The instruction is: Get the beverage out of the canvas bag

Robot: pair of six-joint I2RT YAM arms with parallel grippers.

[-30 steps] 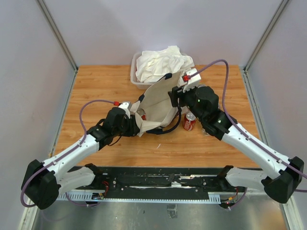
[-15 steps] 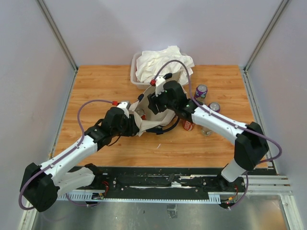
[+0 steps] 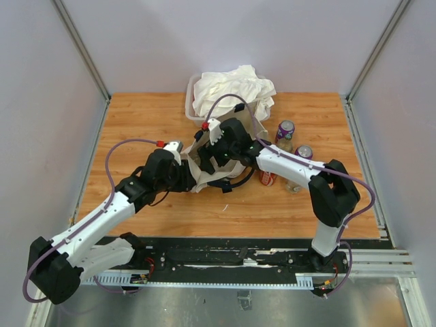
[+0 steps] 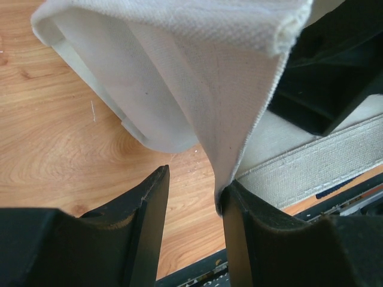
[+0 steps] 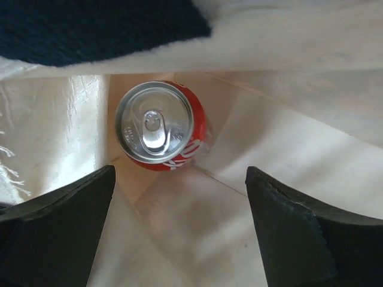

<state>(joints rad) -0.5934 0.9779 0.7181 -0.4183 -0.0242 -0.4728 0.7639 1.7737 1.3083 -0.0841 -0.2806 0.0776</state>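
The cream canvas bag (image 3: 235, 165) with navy handles lies in the middle of the table, its mouth facing up. My right gripper (image 3: 208, 159) is open and reaches into the mouth. In the right wrist view a red beverage can (image 5: 160, 125) stands inside the bag (image 5: 281, 149), just beyond my wide-open right gripper (image 5: 179, 230), which does not touch it. My left gripper (image 3: 189, 176) is at the bag's left rim. In the left wrist view its fingers (image 4: 196, 179) stand apart, and the bag's rim (image 4: 227, 72) hangs against the inner side of the right finger.
A clear plastic tub (image 3: 192, 109) with a white cloth heap (image 3: 231, 88) stands behind the bag. To the bag's right stand a red can (image 3: 267, 178), a purple can (image 3: 285, 132) and another can (image 3: 303, 152). A navy handle (image 5: 102, 30) crosses above the bag's mouth.
My right arm has swung left from beside the cans and brought its gripper into the bag's mouth, uncovering the purple can and its neighbour. My left arm has barely moved.
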